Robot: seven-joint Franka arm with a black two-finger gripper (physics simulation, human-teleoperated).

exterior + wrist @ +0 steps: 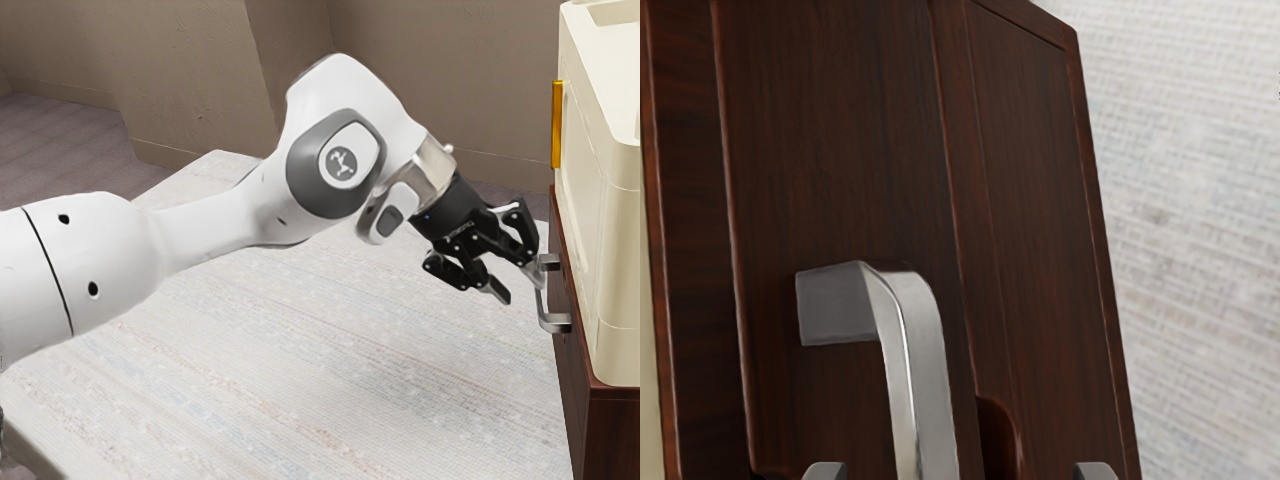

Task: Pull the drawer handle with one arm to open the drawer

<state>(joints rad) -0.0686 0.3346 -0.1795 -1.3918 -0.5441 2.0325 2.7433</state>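
Observation:
My black gripper (519,284) is tilted down toward the dark wooden cabinet in the exterior view, its two fingers apart. One fingertip is at the silver drawer handle (543,303); the other stands away from it, on the arm's side. Whether the near fingertip touches the metal, I cannot tell. In the wrist view, the tips of my gripper (960,471) show widely spaced, with the bent handle (923,370) running between them. The brown drawer front (840,180) lies behind the handle.
A cream box (600,220) stands on the dark cabinet (612,430), with a yellow handle (557,125) on its side. Beside the cabinet spreads a pale woven surface (330,380). Brown walls (440,90) rise behind.

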